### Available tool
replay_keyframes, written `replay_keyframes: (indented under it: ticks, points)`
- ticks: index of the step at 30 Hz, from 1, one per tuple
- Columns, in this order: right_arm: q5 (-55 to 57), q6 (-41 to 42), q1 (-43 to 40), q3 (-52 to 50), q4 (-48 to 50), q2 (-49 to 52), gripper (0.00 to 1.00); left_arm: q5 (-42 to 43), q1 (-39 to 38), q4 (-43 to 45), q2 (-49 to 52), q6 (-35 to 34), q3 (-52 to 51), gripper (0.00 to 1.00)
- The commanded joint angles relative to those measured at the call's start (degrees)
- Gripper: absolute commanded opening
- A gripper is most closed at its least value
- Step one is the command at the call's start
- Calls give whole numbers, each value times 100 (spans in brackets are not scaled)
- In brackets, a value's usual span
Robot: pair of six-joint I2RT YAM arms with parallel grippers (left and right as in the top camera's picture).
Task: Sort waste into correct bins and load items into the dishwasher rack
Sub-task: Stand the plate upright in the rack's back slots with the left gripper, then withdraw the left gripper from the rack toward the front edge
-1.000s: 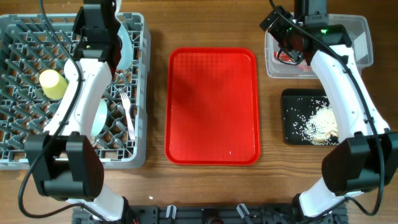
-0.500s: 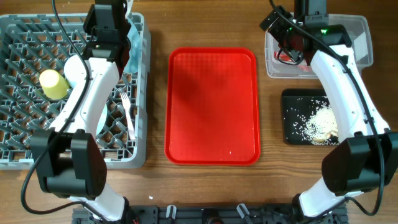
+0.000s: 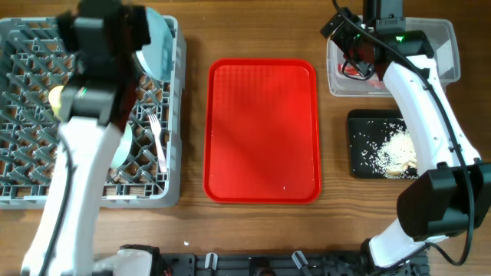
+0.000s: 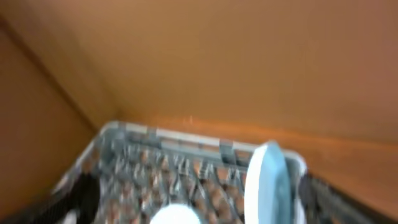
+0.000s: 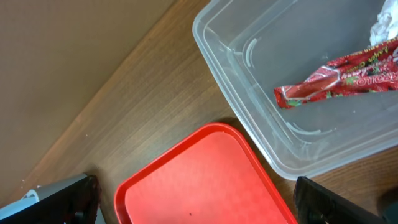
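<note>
My left gripper (image 4: 199,200) is wide open and holds nothing. In its blurred wrist view the two fingers show only as dark shapes at the lower corners. It hangs above the dishwasher rack (image 3: 15,195), near the rack's 1 o'clock corner.

The plate (image 3: 159,47) stands there on its edge between the pegs, leaning a little. From overhead its long axis runs about from 12 to 6 o'clock. I cannot tell which way its eating face points.

The fork (image 3: 159,142) lies at the 3 o'clock side of the rack, tines toward 12 o'clock and handle toward 6. The yellow cup (image 3: 54,96) and one bowl (image 3: 124,146) peek out from under my left arm. A second bowl I cannot find.

My right gripper (image 5: 199,202) is also fully open and empty, above the clear tub (image 3: 443,34). The tub holds the red wrapper (image 5: 339,78) and the napkin (image 5: 384,26). The rice scraps (image 3: 393,149) lie in the black tray (image 3: 354,123), at 6 o'clock from the tub.

I judge that the loading step is at its end and the task is nearly complete. The next move asks me to lift the left arm straight up and away, because a sideways brush could tip the leaning plate.
</note>
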Motion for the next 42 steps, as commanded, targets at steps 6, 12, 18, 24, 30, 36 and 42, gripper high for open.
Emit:
replay_keyframes:
  ticks: [6,12,18,24,30,36,42]
  points:
    - [118,-79,-17,-11,15,-46,100,3106,-111,-3139,-1010,-2044,37,100]
    - [120,-76,-17,-11,15,-46,100,4398,-153,-4736,-1104,-2044,37,100]
    - [120,-76,-17,-11,15,-46,100,4459,-863,-5047,-1738,-2068,37,100]
    - [118,-76,-17,-11,15,-46,100,4457,-1469,-5569,-2114,-2061,37,100]
    - [118,-79,-17,-11,15,-46,100,4457,-1475,-6089,-2131,-2061,37,100]
    - [118,-79,-17,-11,15,-46,100,4454,-1475,-6439,-2124,-2039,37,100]
    - [118,-76,-17,-11,15,-46,100,4428,-1475,-6391,-2124,-2039,0,100]
